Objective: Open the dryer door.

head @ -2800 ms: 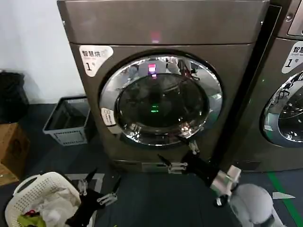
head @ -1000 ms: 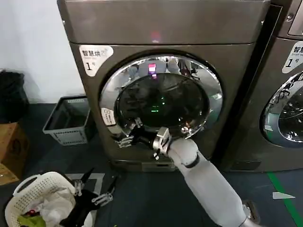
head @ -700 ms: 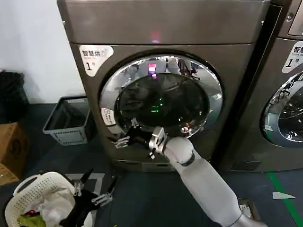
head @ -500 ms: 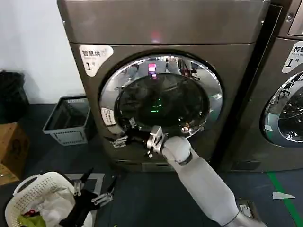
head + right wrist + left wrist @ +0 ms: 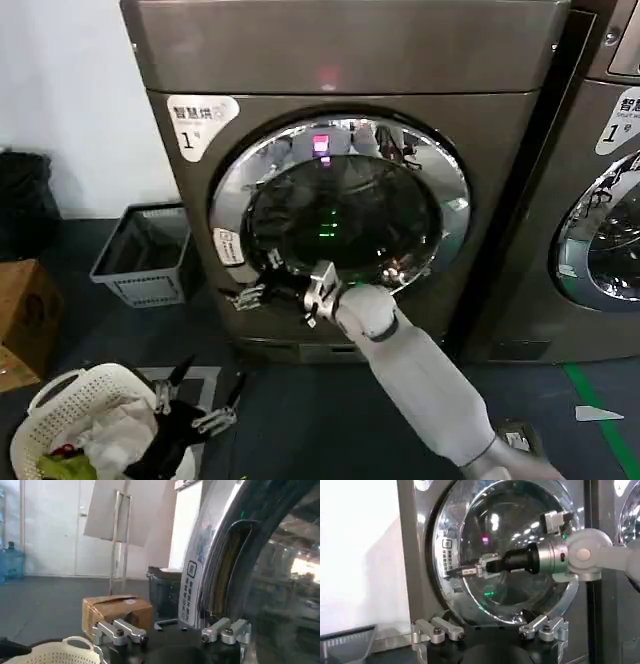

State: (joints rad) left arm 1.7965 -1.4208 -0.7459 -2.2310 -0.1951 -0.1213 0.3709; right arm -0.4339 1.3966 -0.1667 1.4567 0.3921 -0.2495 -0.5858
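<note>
Chrome-ringed dryer door shut flush in the machine front, right gripper at its lower-left rim.

The door is a large round porthole, a wide shiny chrome ring around dark, bulging tinted glass, spanning nearly the machine's width and facing straight out toward the robot; being round, it has no evident long axis. A white label sits on the ring's left side, beside a recessed slot that shows in the right wrist view. The right gripper reaches across from the lower right, its jaws spread apart, one finger lying against the ring near that label; whether it has actually hooked the recess cannot be confirmed. It holds nothing. The left gripper hangs low with its jaws parted, empty, beside a white laundry basket.
</note>
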